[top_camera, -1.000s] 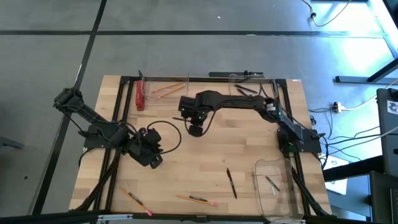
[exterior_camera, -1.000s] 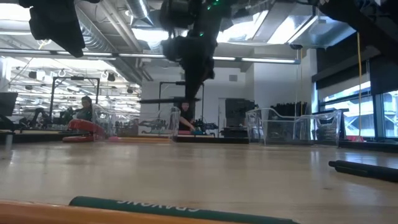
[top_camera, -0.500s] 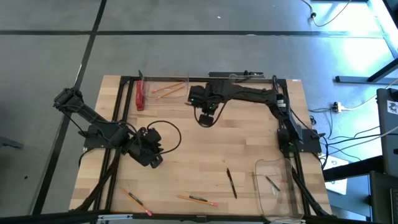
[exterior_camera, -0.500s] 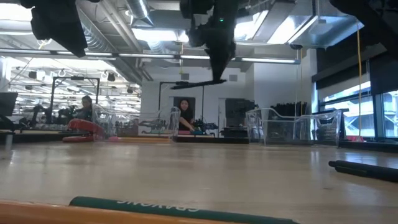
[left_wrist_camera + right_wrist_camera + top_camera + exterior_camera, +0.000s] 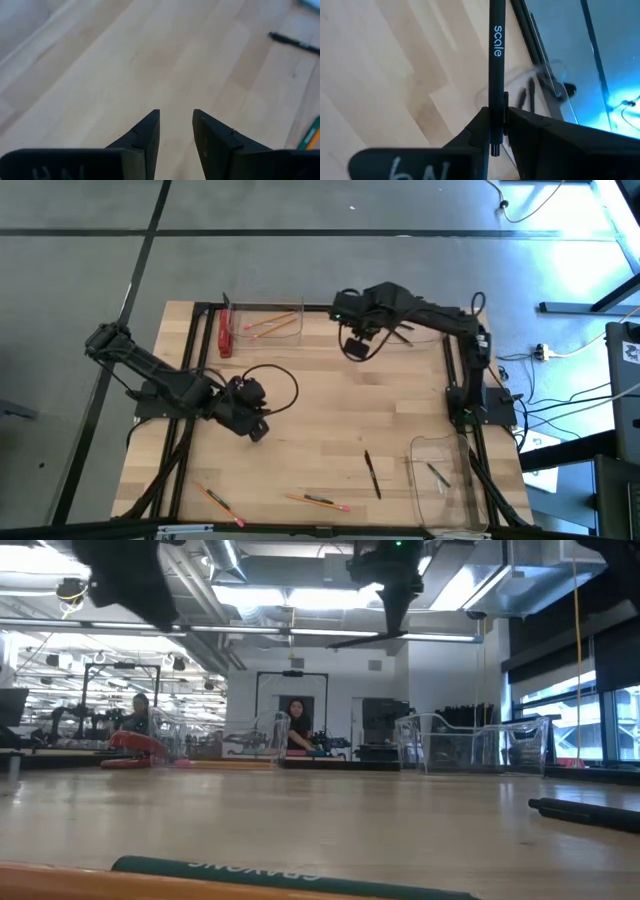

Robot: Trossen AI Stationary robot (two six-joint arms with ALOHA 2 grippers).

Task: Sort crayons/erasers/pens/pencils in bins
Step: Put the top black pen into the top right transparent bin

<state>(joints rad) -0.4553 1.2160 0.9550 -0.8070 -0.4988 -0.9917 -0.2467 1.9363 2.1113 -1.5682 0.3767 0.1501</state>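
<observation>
My right gripper is shut on a black pen marked "scale", high above the table beside the far-right bin, which holds other pens. The held pen shows level in the low view. My left gripper hangs open over bare wood at the table's left, nothing between its fingers. Another pen and two pencils lie on the near part of the table. The far-left bin holds pencils. My right gripper pinches the pen between its two fingers close to one end; a short stub of that end sticks out behind them. The fingers come from above, slanting down, and lie across the pen. The pen is lifted clear and lies about level.
A red stapler lies left of the far-left bin. A third clear bin stands at the near right. A green crayon lies at the near edge. Black frame rails run along the table's sides. Bare wood fills the middle.
My right gripper has risen and gone toward the table's far right, from over the middle to beside the far-right bin, turning as it went. It stays shut on the pen, which has gone up with it and kept about level.
</observation>
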